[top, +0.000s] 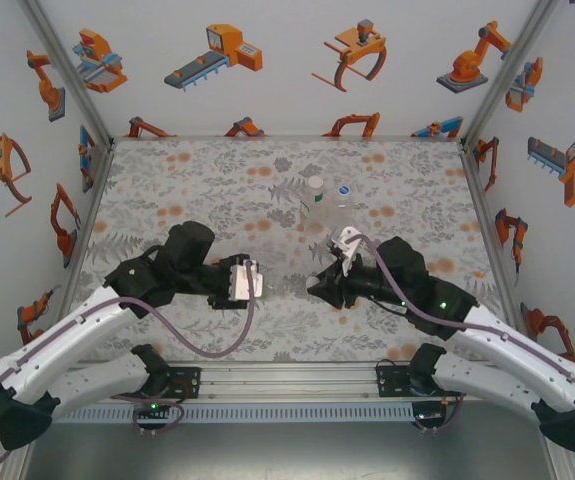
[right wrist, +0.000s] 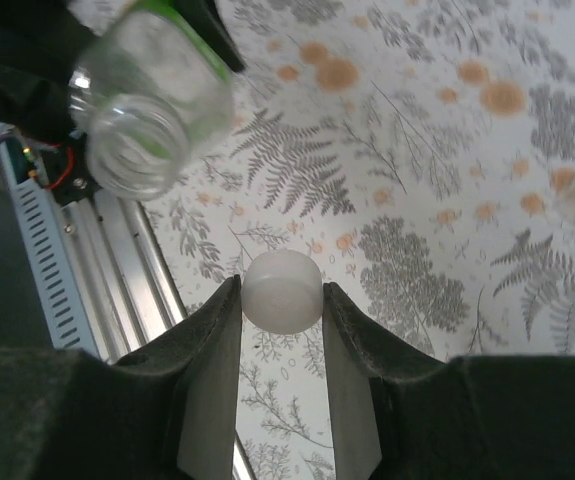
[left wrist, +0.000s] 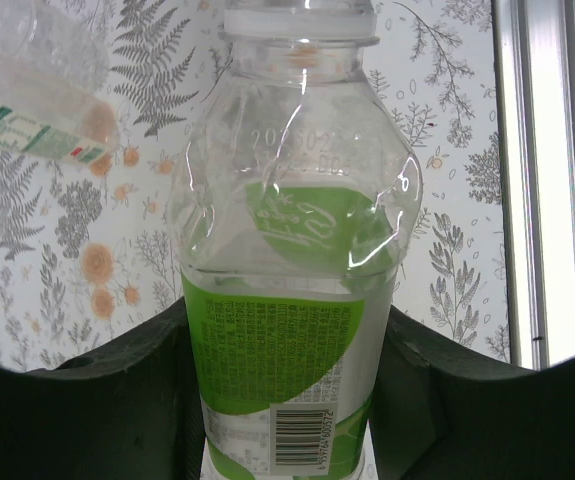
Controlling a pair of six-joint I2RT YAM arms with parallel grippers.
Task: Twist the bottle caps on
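**Left gripper** [left wrist: 287, 350]: dark jaws closed on either side of the green-labelled bottle [left wrist: 292, 300], gripping it at the label. The barcode sits low between the jaws. The bottle's clear shoulder and neck ring run away from the camera to the top edge of the left wrist view. From above, this gripper [top: 252, 280] sits left of centre over the bench [top: 167, 190] and carries the bottle [top: 243, 281] on its side, neck towards the other arm.

**Right gripper** [right wrist: 282, 305]: jaws drawn narrow, pinching a white cap [right wrist: 282, 290] between their tips. From above, the gripper [top: 319, 287] is right of centre and faces the left one, with a gap of bare bench between them.

**Green-labelled bottle, mouth end** [right wrist: 147, 110]: seen in the right wrist view, upper left. The mouth is open, with no cap on it. It is blurred and held well apart from the pinched cap.

**First standing bottle** [top: 314, 195]: upright at mid-bench beyond both grippers, with a pale top.

**Second standing bottle** [top: 342, 205]: upright, just beside the first on its right. The top is too small to make out.

**Labelled bottle** [left wrist: 37, 100]: clear, with a white label printed in green and red. It shows at the upper left of the left wrist view, apart from the held bottle. Which of the standing pair it is cannot be told.

**Bench**: covered in a grey fern print with orange flowers.

**Rail** [top: 287, 385]: metal, runs along the near edge between the arm bases.
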